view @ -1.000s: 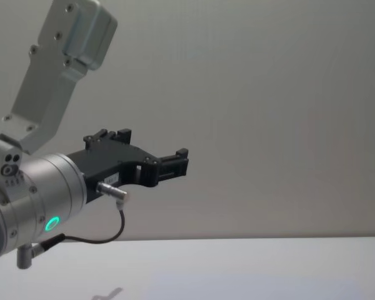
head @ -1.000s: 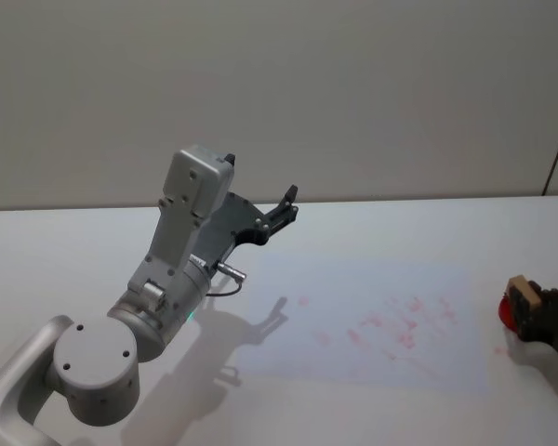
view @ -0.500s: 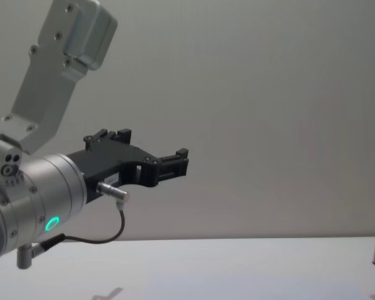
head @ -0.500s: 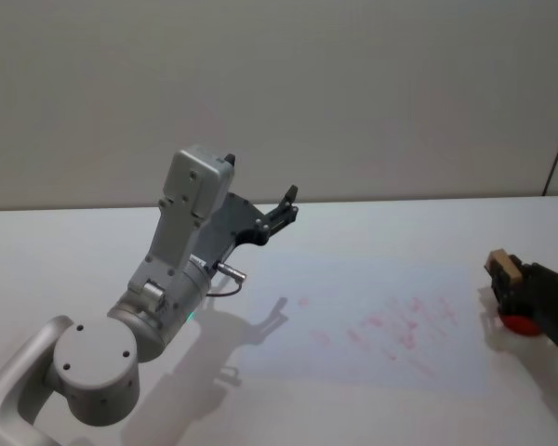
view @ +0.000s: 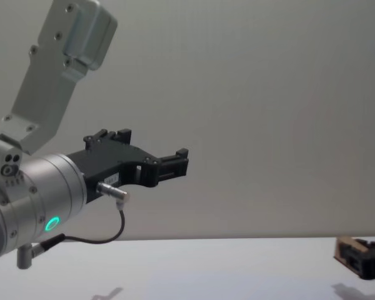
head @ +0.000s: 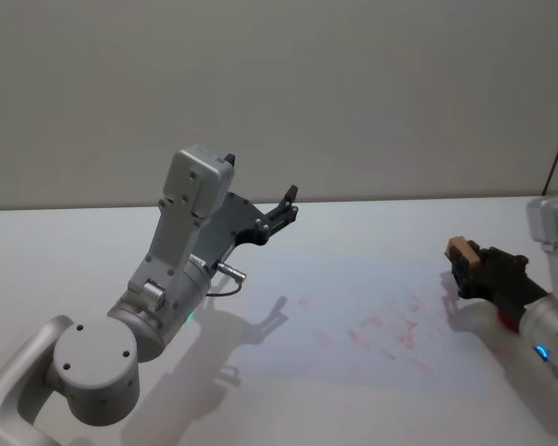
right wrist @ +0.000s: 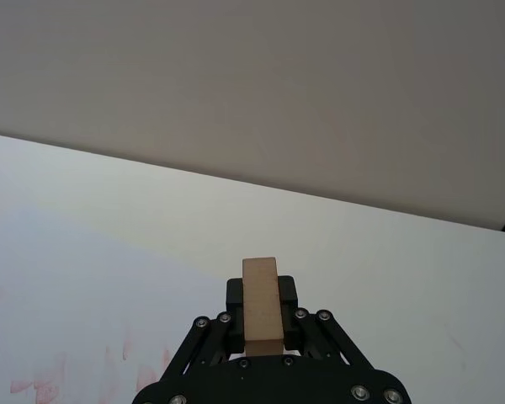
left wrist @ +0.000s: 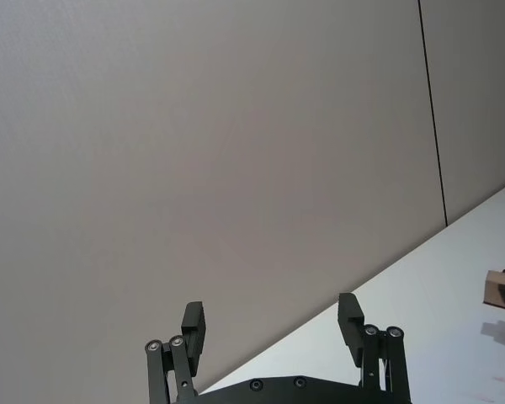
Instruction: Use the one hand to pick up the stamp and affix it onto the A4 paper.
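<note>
The tan wooden stamp (head: 461,251) sits between the black fingers of my right gripper (head: 466,264), which is shut on it and held above the right edge of the A4 paper (head: 335,288). The paper lies flat on the table and carries several red stamp marks (head: 391,333). In the right wrist view the stamp (right wrist: 261,305) stands upright in the right gripper (right wrist: 262,291) over the paper (right wrist: 59,278). The chest view has the stamp (view: 347,245) at the right edge. My left gripper (head: 285,208) is raised over the back of the table, just left of the middle, open and holding nothing (left wrist: 271,320).
A red ink pad (head: 508,321) lies on the white table (head: 93,251) just right of the paper, mostly hidden behind my right arm. A plain grey wall stands behind the table.
My right gripper has carried the stamp leftward and up, away from the red ink pad to the paper's right edge. The left arm has not moved.
</note>
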### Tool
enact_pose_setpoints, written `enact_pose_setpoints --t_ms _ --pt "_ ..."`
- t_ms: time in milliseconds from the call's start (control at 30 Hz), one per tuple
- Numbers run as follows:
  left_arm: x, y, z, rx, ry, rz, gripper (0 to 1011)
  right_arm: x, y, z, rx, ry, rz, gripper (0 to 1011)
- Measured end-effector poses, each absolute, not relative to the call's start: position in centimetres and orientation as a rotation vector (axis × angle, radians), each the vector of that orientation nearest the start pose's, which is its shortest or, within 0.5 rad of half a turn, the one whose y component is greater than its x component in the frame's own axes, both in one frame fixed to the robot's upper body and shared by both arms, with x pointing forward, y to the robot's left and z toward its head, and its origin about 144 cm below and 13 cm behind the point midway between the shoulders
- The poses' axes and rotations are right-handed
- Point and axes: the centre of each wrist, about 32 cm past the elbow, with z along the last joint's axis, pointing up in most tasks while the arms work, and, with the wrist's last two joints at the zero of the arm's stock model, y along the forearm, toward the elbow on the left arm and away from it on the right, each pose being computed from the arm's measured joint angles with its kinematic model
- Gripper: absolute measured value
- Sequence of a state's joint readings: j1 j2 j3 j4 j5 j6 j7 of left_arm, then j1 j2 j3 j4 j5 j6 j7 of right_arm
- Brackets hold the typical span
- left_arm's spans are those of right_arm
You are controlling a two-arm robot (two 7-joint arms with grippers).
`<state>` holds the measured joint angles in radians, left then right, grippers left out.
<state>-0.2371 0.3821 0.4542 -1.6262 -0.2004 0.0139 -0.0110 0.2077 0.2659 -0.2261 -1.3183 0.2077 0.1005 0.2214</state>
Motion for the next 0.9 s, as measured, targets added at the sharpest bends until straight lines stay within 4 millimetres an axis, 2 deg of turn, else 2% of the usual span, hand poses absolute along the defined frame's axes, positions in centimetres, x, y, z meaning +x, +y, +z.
enact_pose_setpoints --t_ms 433,900 --pt "49.2 19.8 120.4 0.061 -0.268 1.124 1001 53.6 -23.8 112.4 -0.251 0.089 -1.153 220" --pt "49.2 19.8 120.4 0.061 -0.268 1.124 1001 54.2 -23.0 111.9 -0.286 0.099 -1.128 220"
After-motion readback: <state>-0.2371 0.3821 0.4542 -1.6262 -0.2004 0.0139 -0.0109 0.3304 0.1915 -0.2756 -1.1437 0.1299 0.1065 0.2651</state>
